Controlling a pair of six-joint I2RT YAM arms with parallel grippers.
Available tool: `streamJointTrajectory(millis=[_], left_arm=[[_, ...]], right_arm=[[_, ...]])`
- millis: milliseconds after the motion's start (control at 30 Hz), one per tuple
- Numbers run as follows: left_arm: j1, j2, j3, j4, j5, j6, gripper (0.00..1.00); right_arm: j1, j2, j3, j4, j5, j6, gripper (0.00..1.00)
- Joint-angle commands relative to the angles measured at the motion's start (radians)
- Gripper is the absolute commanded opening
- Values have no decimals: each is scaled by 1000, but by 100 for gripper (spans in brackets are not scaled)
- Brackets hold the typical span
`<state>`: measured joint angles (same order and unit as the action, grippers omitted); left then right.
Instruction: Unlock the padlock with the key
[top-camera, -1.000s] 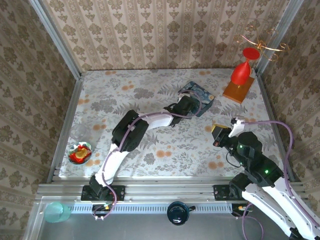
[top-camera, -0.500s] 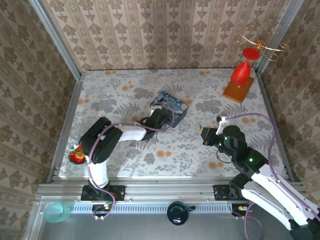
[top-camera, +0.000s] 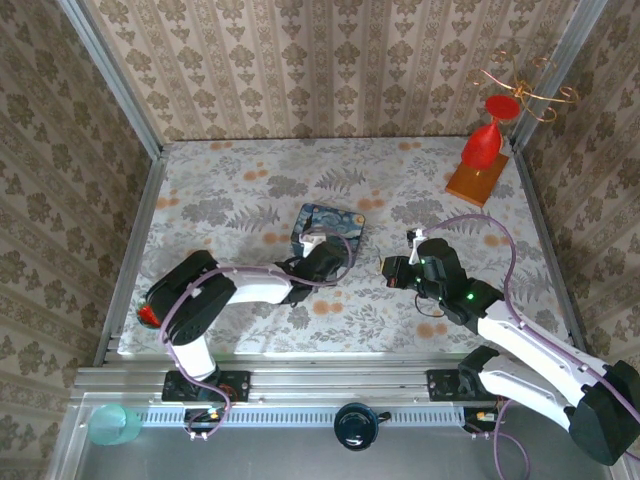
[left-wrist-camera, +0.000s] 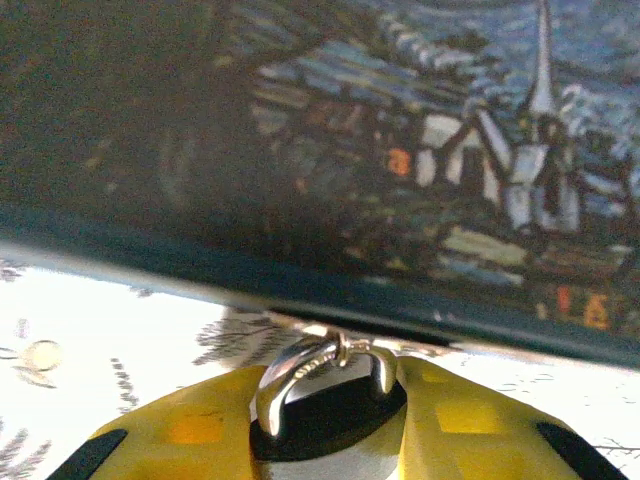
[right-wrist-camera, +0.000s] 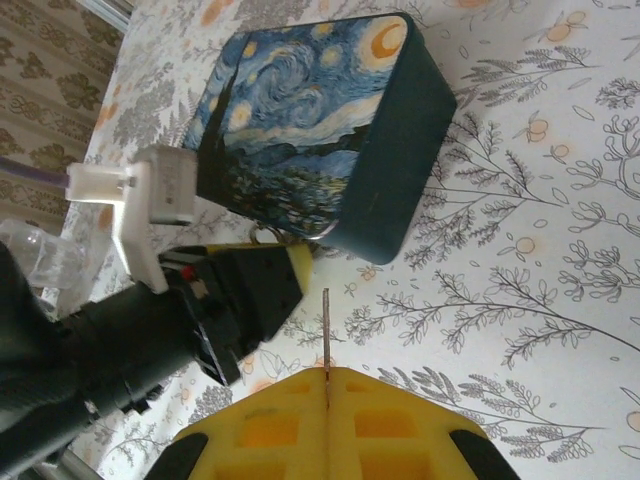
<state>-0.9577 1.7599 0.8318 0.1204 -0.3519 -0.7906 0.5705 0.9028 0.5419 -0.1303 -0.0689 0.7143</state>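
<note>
Pinching the padlock (left-wrist-camera: 330, 428) between its yellow fingers (left-wrist-camera: 190, 425), your left hand (left-wrist-camera: 330, 400) grips the small black body, jaws partway closed around it. The silvery shackle (left-wrist-camera: 292, 385) sticks out ahead of the fingertips and meets a small metal fitting on the lower edge of the blue swirl-painted tin (left-wrist-camera: 420, 170). The tin stands directly in front of that hand. Whether the loop passes through the fitting, you cannot tell, as the close view is too blurred.

Your right hand (right-wrist-camera: 326, 390) has its yellow pads pressed together on the key (right-wrist-camera: 326, 335). You see its thin blade edge-on, standing straight out from the fingertips. The blade's tip is near the left hand's yellow fingertip and the tin's near corner, touching neither.

From above, the left hand sits against the near edge of the tin. The right hand (top-camera: 388, 270) is just to the left hand's right, turned toward it with a short stretch of floral bench (top-camera: 230, 200) between them.

Well beyond the right hand, in the far right corner, a red goblet-shaped piece (top-camera: 482, 145) stands on an orange block (top-camera: 475, 182). Back behind the left hand, by the arm's elbow at the bench's left edge, lies a small red thing (top-camera: 148, 315), partly hidden by the arm.
</note>
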Motion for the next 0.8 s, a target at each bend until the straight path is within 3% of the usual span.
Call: streamJointTrajectory(millis=[0, 167, 433, 500, 633, 767], left_arm=[[-18, 29, 47, -8, 19, -29, 20], [-22, 9, 18, 27, 15, -25, 30], [-8, -108, -165, 301, 65, 80, 53], [13, -132, -236, 422, 126, 107, 56], [98, -112, -324, 612, 363, 139, 63], [135, -96, -327, 591, 419, 154, 61]], right_arm=[[7, -11, -8, 11, -13, 13, 0], [7, -15, -23, 17, -15, 28, 0], [8, 0, -81, 106, -47, 70, 0], [8, 4, -102, 135, -54, 78, 0], [18, 23, -121, 178, -67, 82, 0], [39, 47, -118, 200, -65, 79, 0]])
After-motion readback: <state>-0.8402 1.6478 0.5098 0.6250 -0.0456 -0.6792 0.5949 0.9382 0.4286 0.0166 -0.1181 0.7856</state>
